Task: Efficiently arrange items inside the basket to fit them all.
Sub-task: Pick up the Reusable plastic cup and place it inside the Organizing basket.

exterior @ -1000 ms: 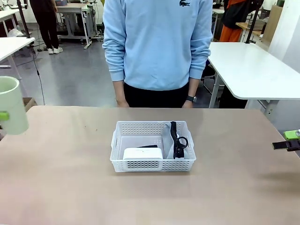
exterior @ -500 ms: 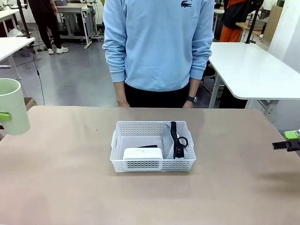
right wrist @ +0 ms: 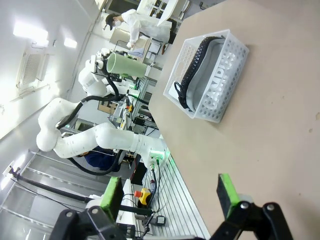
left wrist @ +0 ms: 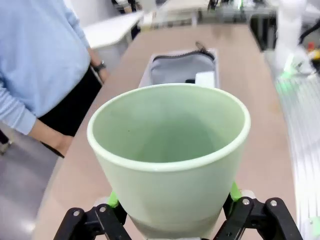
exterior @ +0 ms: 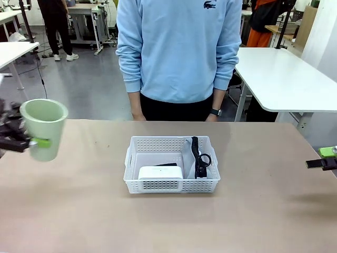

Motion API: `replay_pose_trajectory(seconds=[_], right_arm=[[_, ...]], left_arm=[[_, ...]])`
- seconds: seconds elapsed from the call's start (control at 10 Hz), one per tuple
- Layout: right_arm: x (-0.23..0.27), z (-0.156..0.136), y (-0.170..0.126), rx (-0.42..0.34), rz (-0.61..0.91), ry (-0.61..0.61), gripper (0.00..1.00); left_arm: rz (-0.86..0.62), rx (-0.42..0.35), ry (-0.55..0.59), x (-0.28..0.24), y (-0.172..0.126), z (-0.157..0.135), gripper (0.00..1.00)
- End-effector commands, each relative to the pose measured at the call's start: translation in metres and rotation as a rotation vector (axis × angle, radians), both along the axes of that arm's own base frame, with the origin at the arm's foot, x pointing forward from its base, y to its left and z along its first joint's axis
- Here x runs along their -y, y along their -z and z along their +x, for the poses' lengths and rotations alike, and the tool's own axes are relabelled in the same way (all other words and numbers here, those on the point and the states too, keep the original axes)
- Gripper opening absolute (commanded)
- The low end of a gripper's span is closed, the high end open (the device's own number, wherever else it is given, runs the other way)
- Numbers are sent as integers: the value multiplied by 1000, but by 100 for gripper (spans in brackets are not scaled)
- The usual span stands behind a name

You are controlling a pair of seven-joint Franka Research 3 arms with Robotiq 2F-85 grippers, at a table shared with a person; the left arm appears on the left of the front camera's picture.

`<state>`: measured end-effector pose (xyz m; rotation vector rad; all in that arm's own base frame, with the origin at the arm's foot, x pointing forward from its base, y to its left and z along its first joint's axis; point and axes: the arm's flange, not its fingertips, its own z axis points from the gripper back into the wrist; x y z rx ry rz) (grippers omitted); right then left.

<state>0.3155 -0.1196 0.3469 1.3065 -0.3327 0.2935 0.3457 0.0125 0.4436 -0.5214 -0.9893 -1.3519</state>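
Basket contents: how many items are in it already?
3 visible in the basket: white screen device at the near wall, black stapler behind it, grey pouch with its black strap on the right. More may be hidden underneath.

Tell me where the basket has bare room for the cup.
The basket is bare in its far left part, behind the white device. The right side is crowded by the pouch and its black strap. The left gripper holds the cup.
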Motion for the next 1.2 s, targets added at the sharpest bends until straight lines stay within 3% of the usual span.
replay_pose_trajectory(seconds=[0.0, 0.1, 0.3, 0.4, 0.5, 0.9, 1.1], right_arm=[[-1, -3, 1, 22, -12, 0, 100], [-1, -3, 1, 22, -12, 0, 100], [-1, -3, 1, 22, -12, 0, 100], [-1, -3, 1, 22, -12, 0, 100], [-1, -3, 1, 22, -12, 0, 100], [-1, -3, 1, 22, -12, 0, 100], [-1, -3, 1, 22, -12, 0, 100]], left_arm=[[179, -50, -13, 96, -8, -1, 86], [284, -75, -33, 132, -9, 6, 86], [319, -52, 8, 178, -25, 10, 86], [325, -86, 224, 166, -30, -3, 86], [304, -12, -1, 183, -18, -7, 86], [323, -24, 35, 186, -19, 0, 86], [443, -143, -75, 227, -41, 41, 86]])
